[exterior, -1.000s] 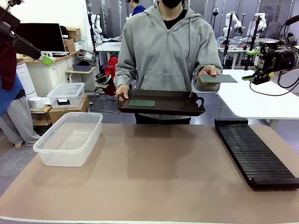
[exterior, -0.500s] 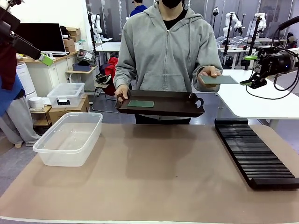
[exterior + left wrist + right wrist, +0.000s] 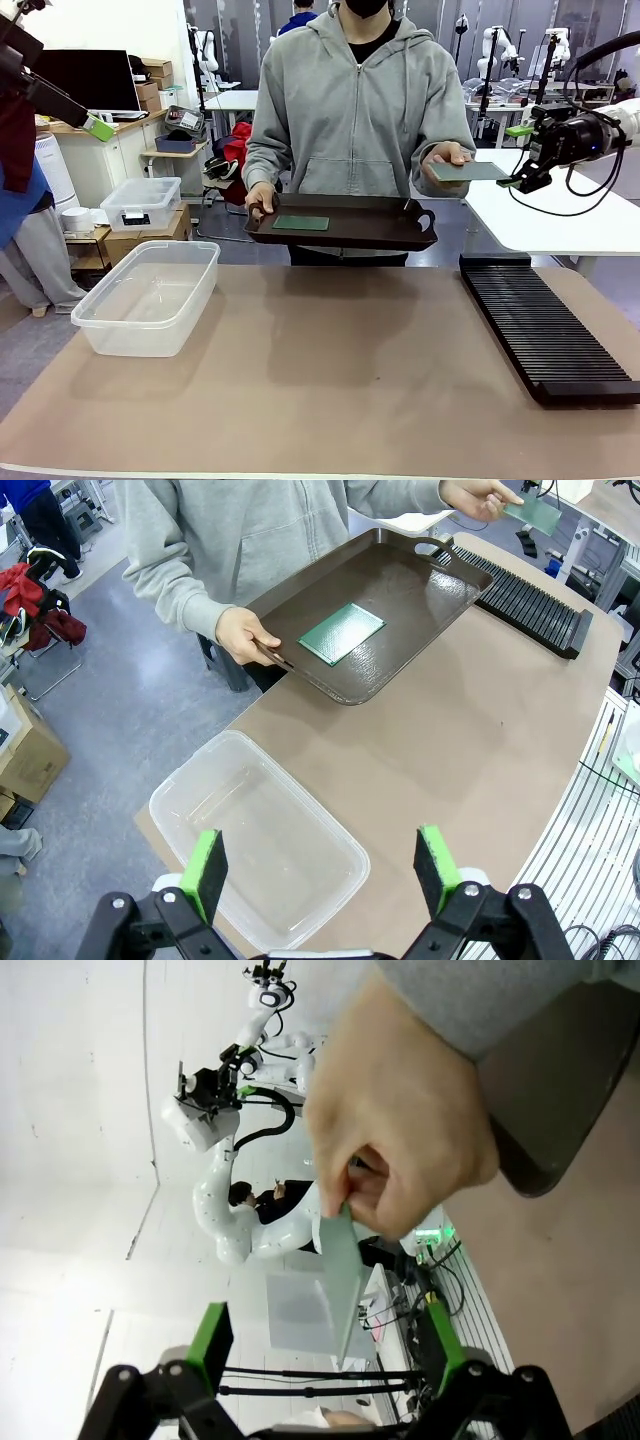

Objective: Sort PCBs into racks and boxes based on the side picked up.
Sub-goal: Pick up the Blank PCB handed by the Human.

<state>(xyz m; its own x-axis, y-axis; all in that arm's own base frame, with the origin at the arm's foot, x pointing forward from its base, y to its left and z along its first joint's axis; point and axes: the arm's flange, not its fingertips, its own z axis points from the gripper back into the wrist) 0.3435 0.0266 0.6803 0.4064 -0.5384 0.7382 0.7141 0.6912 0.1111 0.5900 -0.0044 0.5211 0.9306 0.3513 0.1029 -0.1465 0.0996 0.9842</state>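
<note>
Now — two PCBs [image 3: 301, 222] | one rack [image 3: 545, 325] | one tub [image 3: 130, 335] | left pincer [image 3: 322, 842], right pincer [image 3: 322, 1328] apart, seemingly empty

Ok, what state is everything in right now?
Tray: held up by person.
Offered PCB: flat in person's hand.
Other PCB: flat on tray.
Right gripper: open, beside offered PCB, not gripping.
Left gripper: open, empty, raised.
Rack: empty.
Tub: empty.

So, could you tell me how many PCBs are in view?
2: one PCB lies on the tray; the other PCB is held out in the person's hand. None looks hidden.
</note>
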